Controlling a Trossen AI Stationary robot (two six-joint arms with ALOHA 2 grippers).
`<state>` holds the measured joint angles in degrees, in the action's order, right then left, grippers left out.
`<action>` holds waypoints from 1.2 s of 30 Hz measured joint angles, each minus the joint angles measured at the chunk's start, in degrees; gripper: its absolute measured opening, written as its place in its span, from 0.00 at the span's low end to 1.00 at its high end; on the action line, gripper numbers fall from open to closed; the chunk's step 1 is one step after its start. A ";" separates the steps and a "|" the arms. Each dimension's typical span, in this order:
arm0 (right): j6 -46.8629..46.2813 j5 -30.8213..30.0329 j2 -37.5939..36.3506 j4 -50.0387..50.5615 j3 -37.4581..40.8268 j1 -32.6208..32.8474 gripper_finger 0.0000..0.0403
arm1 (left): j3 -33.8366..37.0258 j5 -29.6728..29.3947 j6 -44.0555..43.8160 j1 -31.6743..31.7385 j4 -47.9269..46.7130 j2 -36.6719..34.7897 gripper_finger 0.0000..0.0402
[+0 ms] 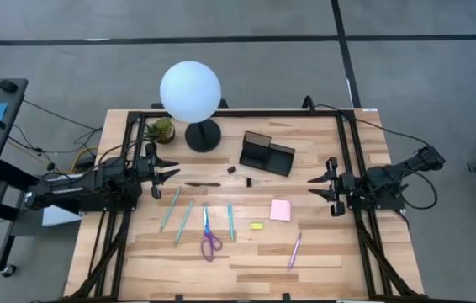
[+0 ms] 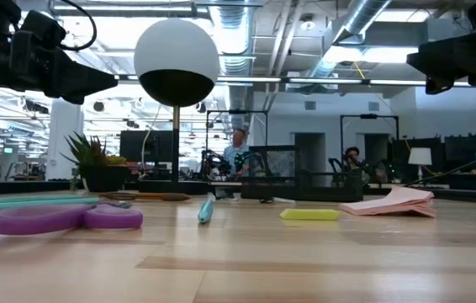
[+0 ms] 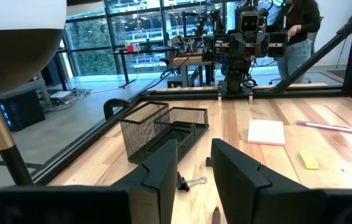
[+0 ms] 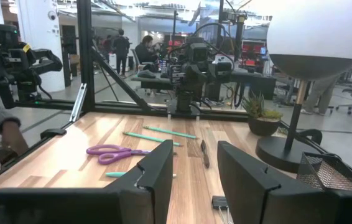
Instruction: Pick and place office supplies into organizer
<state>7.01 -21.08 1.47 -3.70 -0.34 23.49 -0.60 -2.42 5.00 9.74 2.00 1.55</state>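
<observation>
Both grippers, left [image 1: 171, 174] and right [image 1: 315, 187], hover empty with fingers apart at the desk's side edges. Supplies lie mid-desk; the organizer [image 1: 266, 154] stands toward the back edge. Thin pens [image 1: 171, 208] could roll away under an off-centre pinch.

Left arm reaches in from the left edge, left gripper [image 1: 168, 175] hovering above the table, fingers [image 3: 163, 171] parted with a clear gap, nothing between them. Right arm mirrors it from the right edge, right gripper [image 1: 317, 187] also raised, fingers [image 4: 160, 168] apart and empty. Both point inward, well apart from each other.
</observation>
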 joint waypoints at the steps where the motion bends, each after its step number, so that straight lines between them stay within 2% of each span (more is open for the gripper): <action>1: 0.00 0.00 0.00 0.00 0.02 0.00 0.29 | 0.00 0.00 0.07 -0.01 0.00 0.01 0.23; 36: 1.97 -0.15 0.00 0.00 0.00 0.00 0.29 | 0.00 -0.03 0.60 -0.01 1.09 0.02 0.23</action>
<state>8.97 -21.23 1.48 -3.70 -0.34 23.49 -0.60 -2.45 5.60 9.73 3.09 1.57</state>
